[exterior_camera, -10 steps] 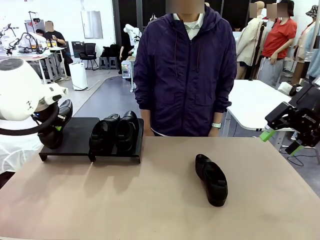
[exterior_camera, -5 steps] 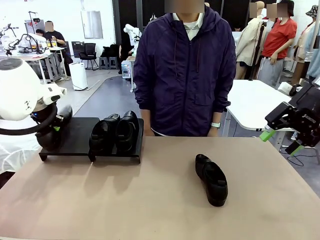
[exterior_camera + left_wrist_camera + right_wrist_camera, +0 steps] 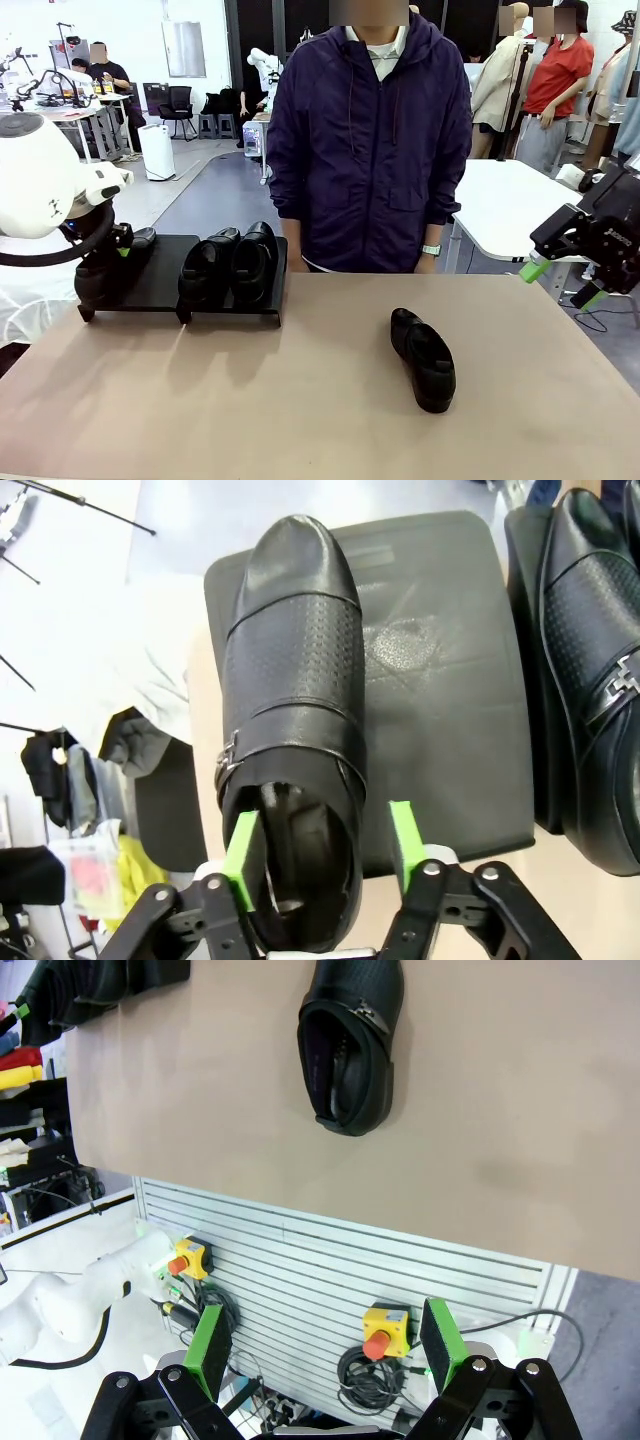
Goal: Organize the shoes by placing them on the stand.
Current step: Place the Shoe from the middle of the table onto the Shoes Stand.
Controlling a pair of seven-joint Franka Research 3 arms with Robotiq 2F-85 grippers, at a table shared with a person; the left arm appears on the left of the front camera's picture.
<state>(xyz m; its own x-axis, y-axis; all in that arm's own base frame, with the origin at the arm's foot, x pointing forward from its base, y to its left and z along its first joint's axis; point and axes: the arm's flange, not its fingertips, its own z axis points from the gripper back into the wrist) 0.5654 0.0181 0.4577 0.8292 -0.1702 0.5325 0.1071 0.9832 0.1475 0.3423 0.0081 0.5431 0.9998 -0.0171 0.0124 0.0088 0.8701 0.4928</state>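
You have 3 of the 4 shoes on the stand. A pair of shoes sits side by side on its right half. The third shoe lies flat on the left half, toe pointing away from your left hand. That hand is at the shoe's heel with its fingers parted: 1 green pad is at the shoe's wall and the other stands clear beside it, so I judge this shoe placed.

What is left is the last shoe, lying alone on the table, right of the middle and well apart from the stand. Your right hand hangs wide and empty beyond the table's right side.

No writing can be read. The shoes show only a metal buckle, and the print on the right hand's body in the front view is too small to make out.
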